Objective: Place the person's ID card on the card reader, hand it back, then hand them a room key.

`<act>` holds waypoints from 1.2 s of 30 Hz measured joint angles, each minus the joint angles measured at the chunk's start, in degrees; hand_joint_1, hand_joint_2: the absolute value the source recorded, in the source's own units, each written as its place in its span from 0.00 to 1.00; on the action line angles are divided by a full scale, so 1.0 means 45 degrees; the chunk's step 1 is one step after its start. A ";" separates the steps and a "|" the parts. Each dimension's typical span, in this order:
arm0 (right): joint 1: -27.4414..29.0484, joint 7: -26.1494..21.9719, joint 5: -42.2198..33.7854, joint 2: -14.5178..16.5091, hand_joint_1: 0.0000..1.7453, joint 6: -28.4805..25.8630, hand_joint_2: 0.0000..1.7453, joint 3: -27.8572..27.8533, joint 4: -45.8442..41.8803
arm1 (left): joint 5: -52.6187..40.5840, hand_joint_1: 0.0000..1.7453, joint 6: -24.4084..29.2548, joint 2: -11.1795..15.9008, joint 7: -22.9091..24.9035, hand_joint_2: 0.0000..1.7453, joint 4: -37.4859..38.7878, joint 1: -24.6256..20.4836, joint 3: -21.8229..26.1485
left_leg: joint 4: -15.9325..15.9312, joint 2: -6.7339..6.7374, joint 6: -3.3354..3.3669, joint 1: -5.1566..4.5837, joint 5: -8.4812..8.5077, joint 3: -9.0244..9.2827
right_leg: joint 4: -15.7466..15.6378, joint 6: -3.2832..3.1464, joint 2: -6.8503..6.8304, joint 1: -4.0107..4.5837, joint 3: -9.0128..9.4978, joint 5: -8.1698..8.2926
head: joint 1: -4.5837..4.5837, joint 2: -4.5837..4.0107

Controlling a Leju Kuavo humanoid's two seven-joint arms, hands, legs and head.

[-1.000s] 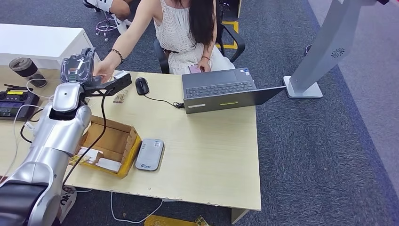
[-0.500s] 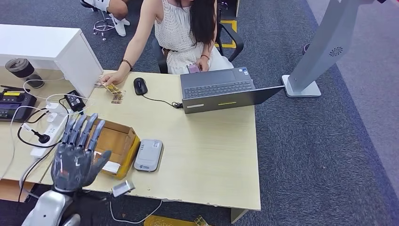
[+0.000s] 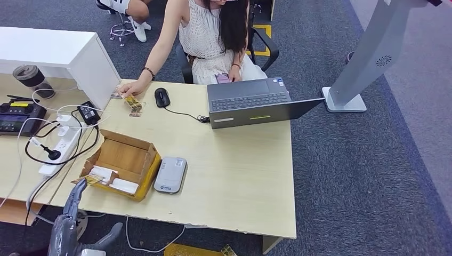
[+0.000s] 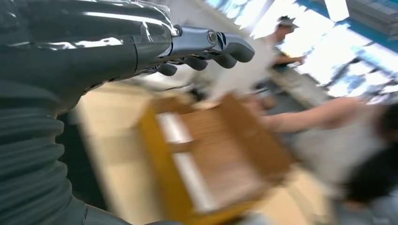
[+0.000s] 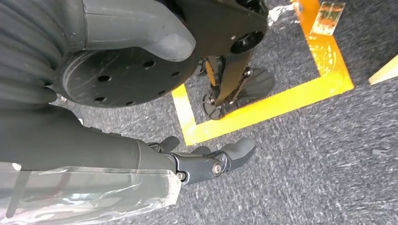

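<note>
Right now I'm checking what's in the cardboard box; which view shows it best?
The head view: the cardboard box is sharp, open, with white cards inside. The left wrist view shows it closer but blurred. The right wrist view faces the floor.

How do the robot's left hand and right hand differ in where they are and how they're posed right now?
The left hand is raised by the desk's near edge beside the cardboard box, fingers extended; the right hand hangs low over grey carpet and yellow floor tape. The left wrist view is motion-blurred, while the right wrist view is sharp. Both hands hold nothing.
</note>
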 joint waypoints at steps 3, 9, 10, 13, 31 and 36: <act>-0.0018 0.0254 0.0481 0.0011 0.00 -0.0390 1.00 -0.0056 0.0000 | 0.0909 0.00 -0.2323 -0.0895 -0.0673 0.75 0.5067 -0.1981 0.4540 | -0.0012 0.0090 -0.0010 0.0013 0.0003 0.0040 | 0.0008 -0.0021 0.0084 0.0009 0.0015 0.0015 | 0.0012 0.0000; -0.0109 0.1585 0.1659 0.0007 0.00 -0.1141 1.00 0.0043 0.0004 | 0.3503 0.00 -0.3099 -0.1245 0.2765 0.25 1.3963 -0.4582 1.1261 | -0.0011 0.0025 -0.0021 0.0016 -0.0004 0.0041 | 0.0014 -0.0017 0.0040 0.0018 0.0020 -0.0003 | -0.0048 0.0000; -0.0144 0.1802 0.1827 0.0005 0.00 -0.1194 1.00 0.0106 0.0005 | 0.3646 0.00 -0.2973 -0.1322 0.3429 0.50 1.4932 -0.4847 1.1947 | -0.0008 -0.0017 -0.0016 0.0013 -0.0001 0.0030 | 0.0008 -0.0008 -0.0002 0.0016 0.0027 -0.0010 | -0.0042 0.0000; -0.0241 0.2112 0.2132 -0.0007 0.00 -0.1154 1.00 0.0297 0.0005 | 0.3795 0.00 -0.2729 -0.1516 0.4664 1.00 1.7075 -0.5511 1.3362 | -0.0001 -0.0071 -0.0002 0.0005 0.0001 0.0019 | -0.0012 0.0010 -0.0056 0.0008 0.0055 -0.0012 | -0.0019 0.0000; 0.0398 0.2801 -0.0475 -0.0772 0.00 -0.0448 0.00 0.3079 -0.0565 | 0.5163 0.00 -0.3141 -0.1001 0.5564 0.00 1.9301 -0.5852 1.0903 | 0.0004 -0.0066 0.0002 0.0006 -0.0002 0.0036 | -0.0012 0.0017 -0.0052 0.0003 0.0060 -0.0008 | -0.0017 0.0000; 0.0669 0.3014 -0.1325 -0.1041 0.25 -0.0273 0.00 0.4103 -0.0821 | 0.5704 0.25 -0.3205 -0.0756 0.5730 0.00 1.9297 -0.5601 0.9080 | 0.0004 -0.0066 0.0002 0.0003 -0.0002 0.0035 | -0.0012 0.0018 -0.0052 0.0003 0.0062 -0.0008 | -0.0017 0.0000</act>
